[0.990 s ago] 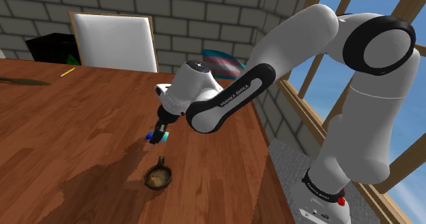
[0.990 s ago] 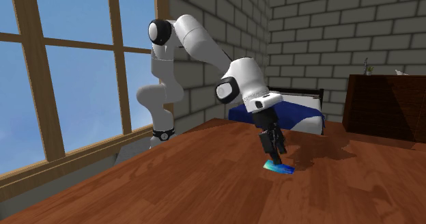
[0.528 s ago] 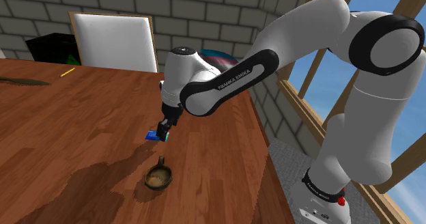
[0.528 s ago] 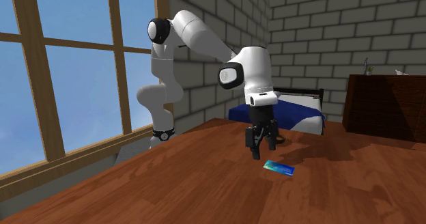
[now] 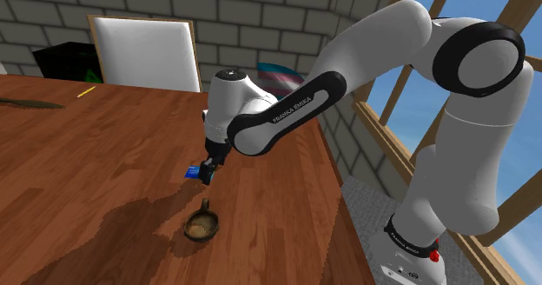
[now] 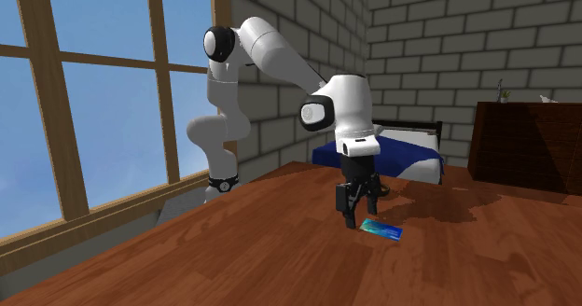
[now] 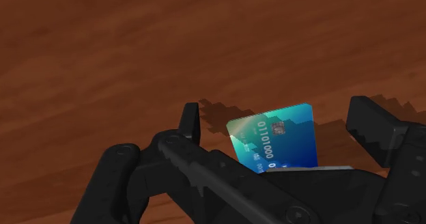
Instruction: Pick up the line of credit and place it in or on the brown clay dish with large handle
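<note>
On the wooden table (image 5: pixel 87 153) a blue-green card (image 6: pixel 382 229) lies flat, with the black gripper (image 6: pixel 357 222) pointing straight down just above it. From the wrist, the fingers (image 7: pixel 190 123) stand wide apart with the card on the wood between them, neither one touching it. Lower in the shoulder view, nearer the table's edge, sits a small brown dish (image 5: pixel 201 228), its handle turned towards the card, near it but apart.
</note>
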Controlling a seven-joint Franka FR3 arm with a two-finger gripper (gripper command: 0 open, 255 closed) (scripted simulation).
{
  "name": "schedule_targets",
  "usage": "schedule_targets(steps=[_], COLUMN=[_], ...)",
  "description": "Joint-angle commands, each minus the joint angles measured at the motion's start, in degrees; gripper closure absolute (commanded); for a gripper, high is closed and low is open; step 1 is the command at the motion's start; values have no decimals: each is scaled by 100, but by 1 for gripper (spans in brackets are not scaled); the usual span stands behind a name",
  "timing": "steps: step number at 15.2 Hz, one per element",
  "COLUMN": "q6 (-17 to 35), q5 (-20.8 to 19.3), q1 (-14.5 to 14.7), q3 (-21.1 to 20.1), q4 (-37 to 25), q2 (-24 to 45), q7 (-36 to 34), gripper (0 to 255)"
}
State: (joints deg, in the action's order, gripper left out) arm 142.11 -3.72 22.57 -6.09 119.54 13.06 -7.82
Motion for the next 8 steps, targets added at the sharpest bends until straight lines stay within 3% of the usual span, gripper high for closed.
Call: schedule_targets(steps=[1,4,5,8], q6=[2,2,2,5], q5=[0,0,0,1], q1=[0,0,0,-3], q3=[0,0,0,1], q4=[-1,0,0,8], q2=[2,2,2,-3], q7=[0,0,0,4], gripper=[0,0,255,255])
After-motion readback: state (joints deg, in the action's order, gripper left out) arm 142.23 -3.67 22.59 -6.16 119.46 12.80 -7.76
